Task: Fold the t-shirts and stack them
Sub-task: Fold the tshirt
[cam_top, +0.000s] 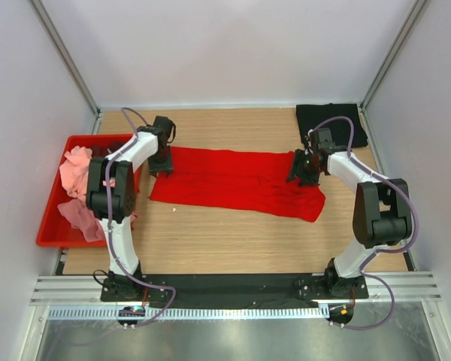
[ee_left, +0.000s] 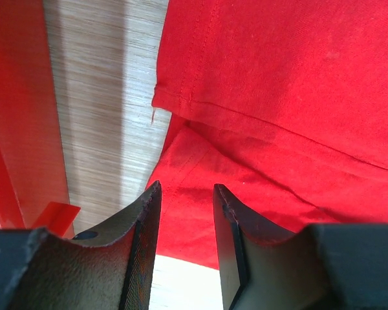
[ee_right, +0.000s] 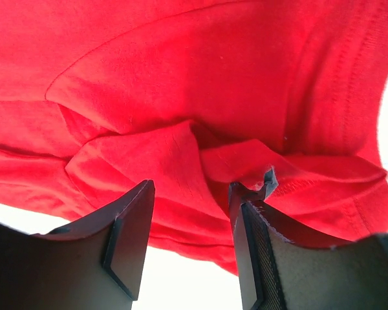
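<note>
A bright red t-shirt (cam_top: 233,180) lies across the middle of the wooden table as a long, flattened band. My left gripper (cam_top: 161,167) stands over its left end, open, with the cloth's hemmed corner (ee_left: 278,97) just beyond the fingertips and nothing between them (ee_left: 186,187). My right gripper (cam_top: 302,171) is at the shirt's right end, open, above bunched folds of red cloth (ee_right: 181,97); nothing sits between its jaws (ee_right: 191,187). A black t-shirt (cam_top: 331,120) lies folded at the back right corner. Pink t-shirts (cam_top: 75,169) are heaped in the crate.
A rigid red plastic crate (cam_top: 49,226) stands at the table's left edge, its wall (ee_left: 19,129) close beside the left gripper. Bare wood (cam_top: 233,241) stretches between the red shirt and the arm bases. White walls enclose the table on three sides.
</note>
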